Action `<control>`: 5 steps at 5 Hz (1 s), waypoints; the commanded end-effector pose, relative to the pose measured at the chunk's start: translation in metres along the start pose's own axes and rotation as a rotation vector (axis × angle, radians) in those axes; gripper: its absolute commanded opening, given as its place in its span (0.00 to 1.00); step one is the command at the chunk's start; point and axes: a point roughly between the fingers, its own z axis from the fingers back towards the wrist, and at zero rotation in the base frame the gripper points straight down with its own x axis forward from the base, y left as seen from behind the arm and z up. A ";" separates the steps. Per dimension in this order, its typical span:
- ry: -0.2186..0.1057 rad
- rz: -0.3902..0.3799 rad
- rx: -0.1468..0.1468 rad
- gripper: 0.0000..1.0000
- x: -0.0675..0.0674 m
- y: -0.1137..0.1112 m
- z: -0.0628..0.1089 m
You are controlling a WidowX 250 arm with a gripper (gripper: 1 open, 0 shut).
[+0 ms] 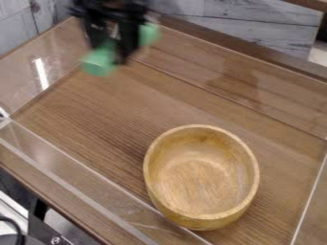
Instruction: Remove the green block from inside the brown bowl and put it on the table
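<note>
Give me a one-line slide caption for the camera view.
Gripper shut on the green block, held above the table, with the brown wooden bowl empty at lower right.

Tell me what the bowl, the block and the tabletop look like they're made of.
Brown bowl: likely turned wood, matte, with visible grain rings.
Green block: uniform bright green, maybe foam or painted wood; too blurred to tell.
Table: wood-grain surface, slightly glossy, possibly laminate.

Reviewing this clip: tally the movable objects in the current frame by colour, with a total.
Green: 1, the green block, held up in the gripper, blurred by motion
Light brown: 1, the brown bowl, nothing in it, standing on the table
Total: 2
</note>
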 end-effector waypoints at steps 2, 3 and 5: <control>-0.048 -0.109 0.036 0.00 0.010 0.010 -0.031; -0.049 -0.138 0.045 0.00 0.012 0.005 -0.053; -0.048 -0.178 0.061 0.00 0.018 -0.015 -0.079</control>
